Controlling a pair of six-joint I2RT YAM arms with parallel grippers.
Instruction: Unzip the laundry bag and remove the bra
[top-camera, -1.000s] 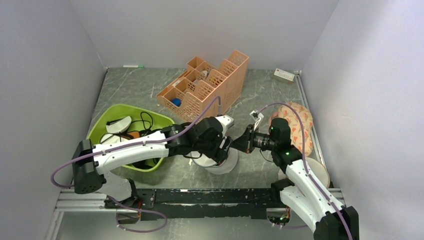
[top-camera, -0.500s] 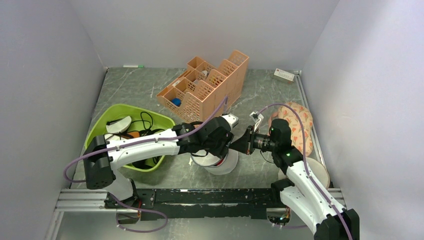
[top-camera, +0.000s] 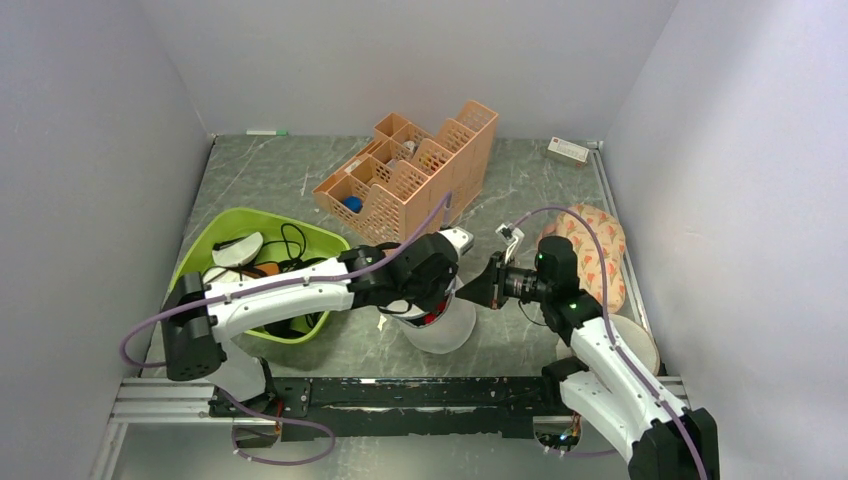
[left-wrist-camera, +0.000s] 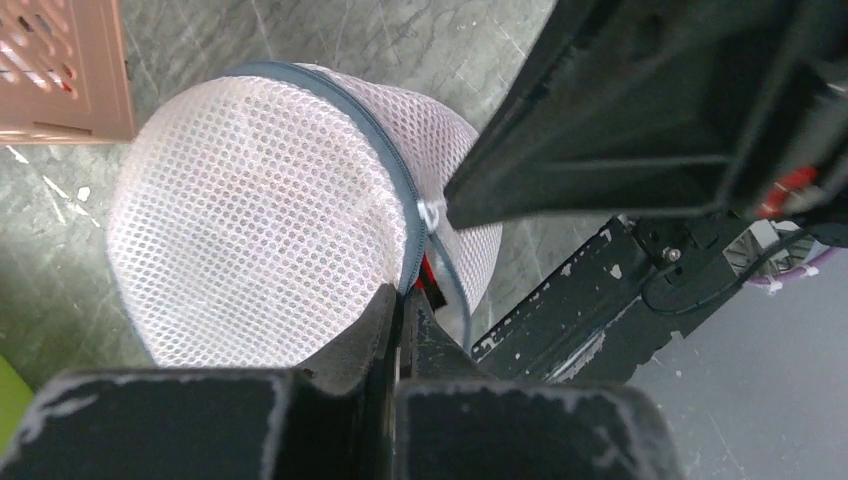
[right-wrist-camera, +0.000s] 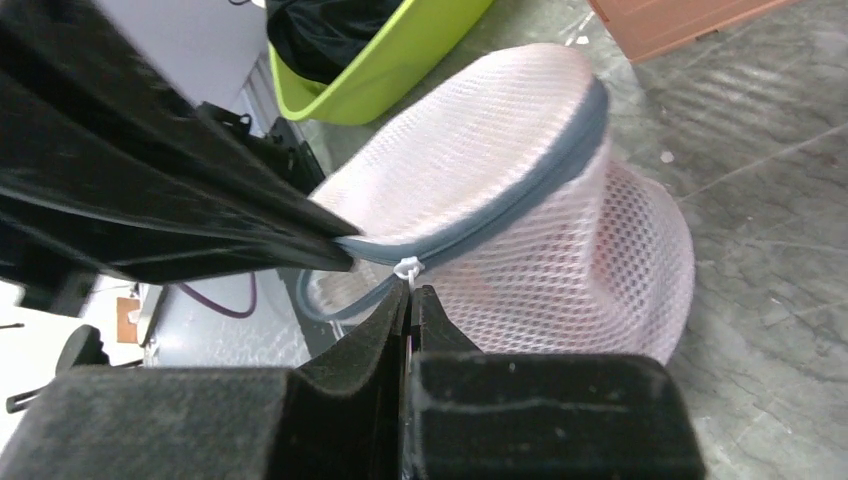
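Sitting on the table near its front edge, between the two arms, the bag turns its flat mesh lid toward the left wrist camera. Its grey zip runs round the lid's rim and is parted for a short stretch beside the white pull. The left gripper has its fingers pressed tight together, nipping the bag's edge right at the parted zip. The right gripper comes in from the opposite side, fingers likewise squeezed together on the pull, its tip almost meeting the left one. Only a sliver of the bra shows, red, inside the bag through the gap in the zip. A green tub lies left of the bag, a peach rack stands beyond it, and a flowered cloth lies near the right wall
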